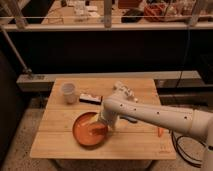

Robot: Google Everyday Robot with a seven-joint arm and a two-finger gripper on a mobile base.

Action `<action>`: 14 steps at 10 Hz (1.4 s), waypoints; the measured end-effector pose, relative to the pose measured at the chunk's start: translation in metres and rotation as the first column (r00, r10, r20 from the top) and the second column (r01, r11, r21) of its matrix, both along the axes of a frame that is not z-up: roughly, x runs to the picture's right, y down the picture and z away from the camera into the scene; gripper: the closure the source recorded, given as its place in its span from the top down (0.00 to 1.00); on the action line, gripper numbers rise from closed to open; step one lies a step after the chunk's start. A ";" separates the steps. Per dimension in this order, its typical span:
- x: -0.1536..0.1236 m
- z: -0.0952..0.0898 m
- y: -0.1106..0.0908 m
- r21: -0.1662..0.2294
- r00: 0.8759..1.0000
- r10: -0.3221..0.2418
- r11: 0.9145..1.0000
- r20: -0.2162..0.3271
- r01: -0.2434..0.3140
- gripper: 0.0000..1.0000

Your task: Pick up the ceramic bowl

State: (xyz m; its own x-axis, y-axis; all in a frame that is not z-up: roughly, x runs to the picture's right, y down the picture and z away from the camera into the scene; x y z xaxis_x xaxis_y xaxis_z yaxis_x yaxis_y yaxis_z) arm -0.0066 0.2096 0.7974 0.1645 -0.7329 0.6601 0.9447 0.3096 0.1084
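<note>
- Wooden tabletop [60, 135] carrying everything in play, set before a dark wall under a railing.
- White arm [155, 116] reaching in from the right edge, angled down and leftward across the boards.
- Orange ceramic bowl [82, 134] resting upright at the front left of the tabletop, round, so no long axis to line up with.
- Hand [97, 130] lowered at the bowl's right-hand rim, seemingly dipping into the bowl, with the bowl's centre lying just to its left; grip state impossible to tell, no lift evident.
- Pale cup [69, 93] standing behind the bowl, well apart from the hand.
- Flat dark-and-white packet [90, 98] lying beside the cup, clear of the reach.
- Small orange item [160, 132] at the right edge, under the arm, too small to identify.
</note>
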 end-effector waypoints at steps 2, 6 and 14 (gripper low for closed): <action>0.001 0.002 0.003 -0.010 1.000 0.003 1.000 0.000 -0.003 0.79; -0.001 0.010 0.013 -0.027 1.000 0.006 1.000 0.003 -0.006 0.77; -0.001 0.006 0.019 -0.039 1.000 0.009 0.999 0.009 -0.009 0.10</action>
